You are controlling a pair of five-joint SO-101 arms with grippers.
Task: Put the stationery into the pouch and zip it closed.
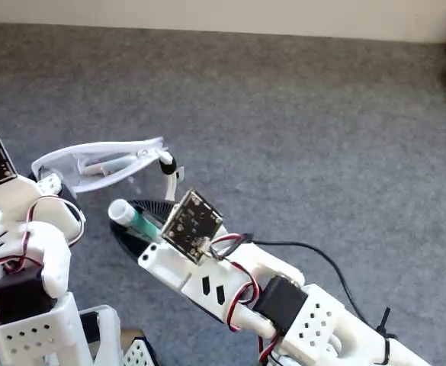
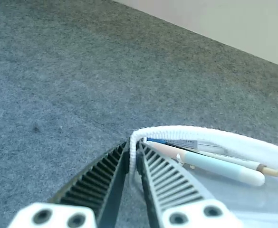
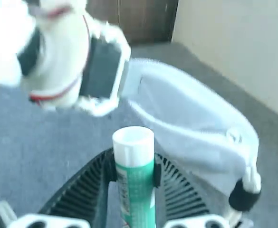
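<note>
Our left gripper pinches the pouch rim, left-centre in the high view, pens inside. Our right gripper clamps a green glue stick just below; we cannot read its label.

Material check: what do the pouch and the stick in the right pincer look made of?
The pouch: soft clear plastic film, possibly vinyl; the pens show through its wall. Its rim looks like white woven zipper tape. The stick in the right pincer: rigid, smooth plastic by its even sheen, with a white cap and a green wrap that may be a label.
</note>
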